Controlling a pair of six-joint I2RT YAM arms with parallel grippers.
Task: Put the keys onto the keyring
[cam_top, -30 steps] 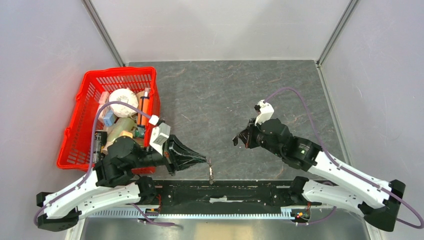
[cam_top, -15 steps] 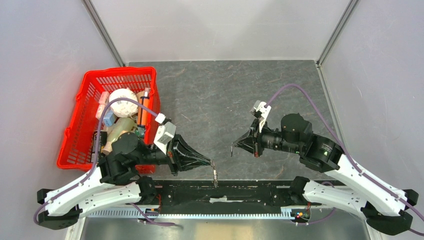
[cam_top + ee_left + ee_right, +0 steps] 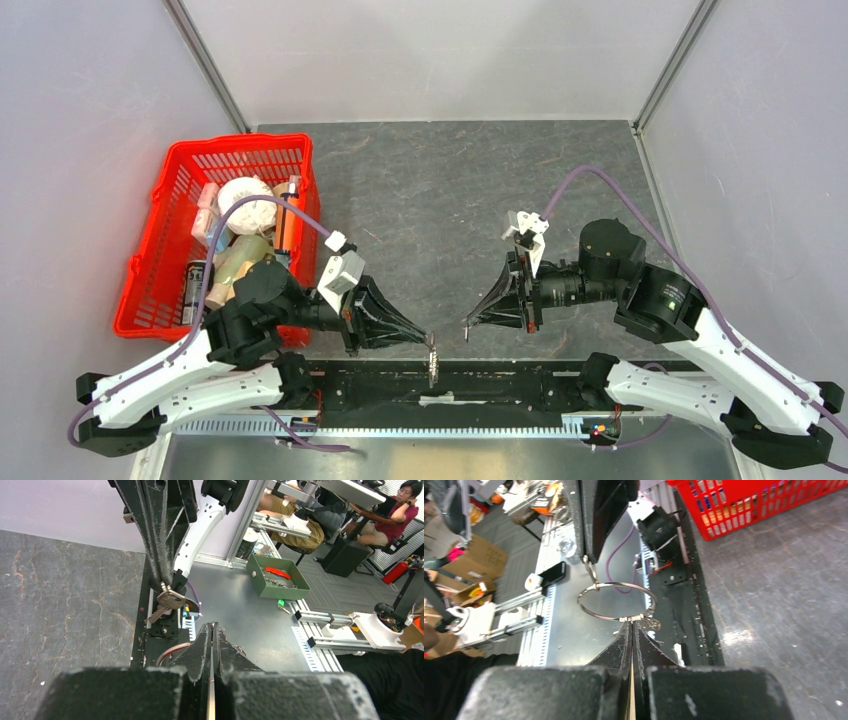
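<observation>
My left gripper [image 3: 430, 340] is shut; in the right wrist view its tip [image 3: 586, 557] pinches a small link from which the keyring [image 3: 619, 583], a thin silvery wire ring, hangs. From above the keyring [image 3: 434, 362] shows edge-on under that tip. My right gripper [image 3: 468, 328] faces it a short way to the right, shut on a silvery key [image 3: 650, 624] that sticks out beside its tip [image 3: 631, 624]. This key [image 3: 170, 600] also hangs at the right gripper [image 3: 167, 582] in the left wrist view. Key and ring edge are apart there. The black-headed key is not seen.
A red basket [image 3: 235, 143] full of assorted items stands at the left, close behind my left arm, and shows in the right wrist view [image 3: 754, 505]. The black base rail [image 3: 500, 385] runs along the near edge, right below both grippers. Dark slate table [image 3: 430, 190] lies beyond.
Both grippers have moved toward the near edge. The right one swung round to point at the left one and closed most of the gap. The ring still hangs from the left tip.
</observation>
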